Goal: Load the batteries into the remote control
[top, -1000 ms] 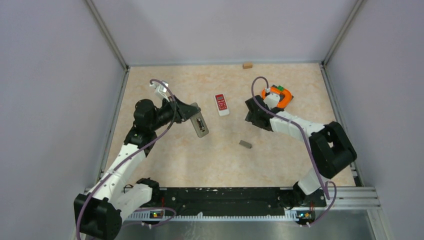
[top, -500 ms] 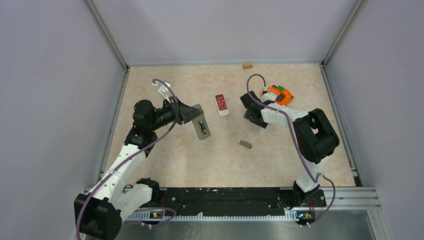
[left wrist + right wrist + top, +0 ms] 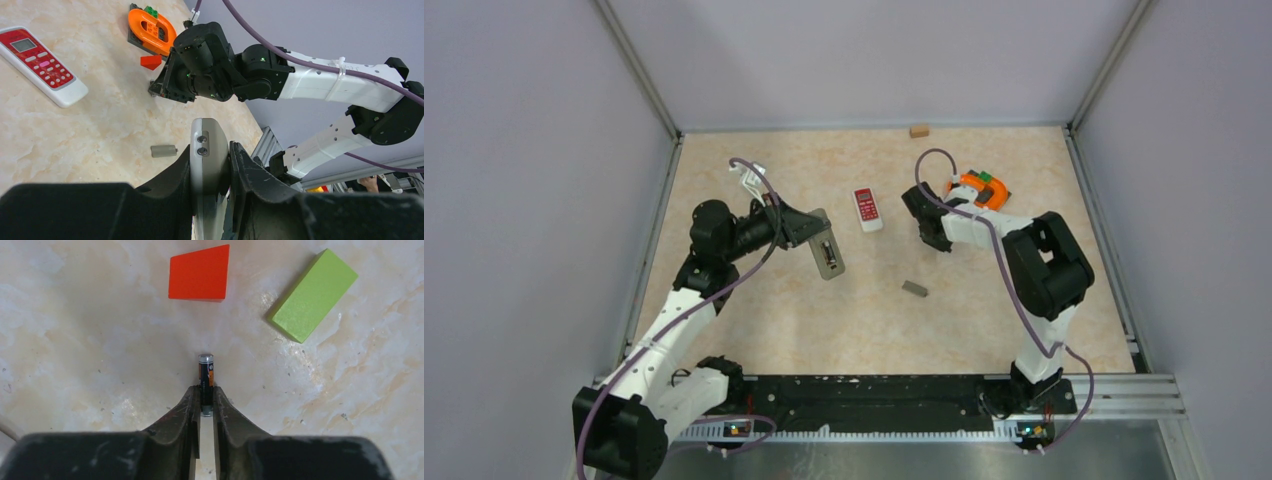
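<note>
Shifted slightly leftward, the right fingers [image 3: 187, 415] are closing on one battery [image 3: 206, 371].

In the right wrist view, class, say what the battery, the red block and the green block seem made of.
Battery: metal, by its shiny end cap, under a dark printed wrap. Red block and green block: painted wood or plastic, unclear which; flat, even, matte colour, crisp edges.

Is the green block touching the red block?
No, the green block and the red block lie apart, with a clear gap between them.
</note>
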